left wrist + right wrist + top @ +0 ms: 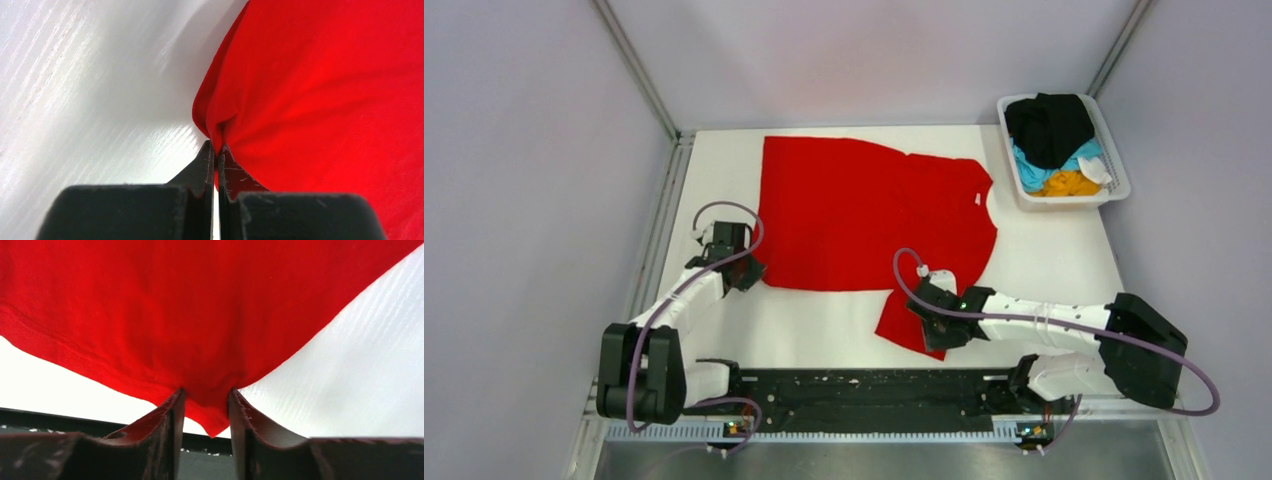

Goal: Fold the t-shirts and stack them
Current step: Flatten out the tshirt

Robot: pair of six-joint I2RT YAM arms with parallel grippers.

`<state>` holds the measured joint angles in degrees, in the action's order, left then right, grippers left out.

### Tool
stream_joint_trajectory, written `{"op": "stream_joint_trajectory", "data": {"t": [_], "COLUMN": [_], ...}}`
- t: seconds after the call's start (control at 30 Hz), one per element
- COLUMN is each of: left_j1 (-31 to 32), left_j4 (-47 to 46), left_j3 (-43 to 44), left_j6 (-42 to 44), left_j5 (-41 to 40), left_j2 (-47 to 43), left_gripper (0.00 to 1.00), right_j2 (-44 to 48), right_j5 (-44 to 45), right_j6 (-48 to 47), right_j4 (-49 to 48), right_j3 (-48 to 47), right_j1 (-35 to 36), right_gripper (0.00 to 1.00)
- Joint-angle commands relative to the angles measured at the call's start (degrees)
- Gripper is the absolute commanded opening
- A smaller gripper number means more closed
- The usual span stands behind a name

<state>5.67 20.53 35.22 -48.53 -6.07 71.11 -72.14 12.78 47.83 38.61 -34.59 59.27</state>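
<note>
Red t-shirt (864, 210): is being shown spread mostly flat on the white tabletop (1044, 260), ahead of both claws and spanning the space between them. Left claw (216, 147): is being held closed on the red t-shirt, a small pinch of the cloth's rounded edge being squeezed between two black fingertips that are almost meeting. The bulk of the shirt is being seen ahead and to the right of this claw, and bare tabletop ahead and to its left. Right claw (206, 397): is being closed on the same shirt, a pointed fold of a hemmed edge being trapped in the narrow gap between the fingers and poking out just below their tips. In the overhead view this grip is being made at the near sleeve, with the cloth fanned out ahead of the claw and tabletop to its right. White basket (1064, 201): is being seen well beyond the right claw, at the far right corner of the tabletop. A black t-shirt (1049, 125), a light blue t-shirt (1029, 172) and an orange-yellow t-shirt (1069, 184) are being carried in it, crumpled, the black one uppermost.
</note>
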Motion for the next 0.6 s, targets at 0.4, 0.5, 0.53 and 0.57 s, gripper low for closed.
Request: {"op": "stream_joint_trajectory", "data": {"t": [0.4, 0.5, 0.53, 0.57], "left_j1": [0.13, 0.13, 0.13, 0.13], "left_j4": [-2.87, -1.47, -0.61, 0.48], "left_j3": [5.54, 10.96, 13.04, 15.45], "left_j6": [0.82, 1.20, 1.45, 1.67], "left_j5": [1.03, 1.61, 1.47, 1.44], "left_j2": [-3.52, -3.20, -3.76, -4.72], "left_gripper": [0.00, 0.00, 0.00, 0.00], "right_j2": [4.58, 8.28, 9.65, 11.04], "right_j5": [17.08, 17.16, 17.84, 19.22], "right_j6": [-3.14, -7.60, -9.44, -11.01], "right_j4": [-11.38, -14.60, -14.77, -14.85], "right_j3": [-7.41, -11.74, -14.36, -17.21], "right_j1": [-13.99, -18.90, -19.63, -19.86], "right_gripper": [0.00, 0.00, 0.00, 0.00]}}
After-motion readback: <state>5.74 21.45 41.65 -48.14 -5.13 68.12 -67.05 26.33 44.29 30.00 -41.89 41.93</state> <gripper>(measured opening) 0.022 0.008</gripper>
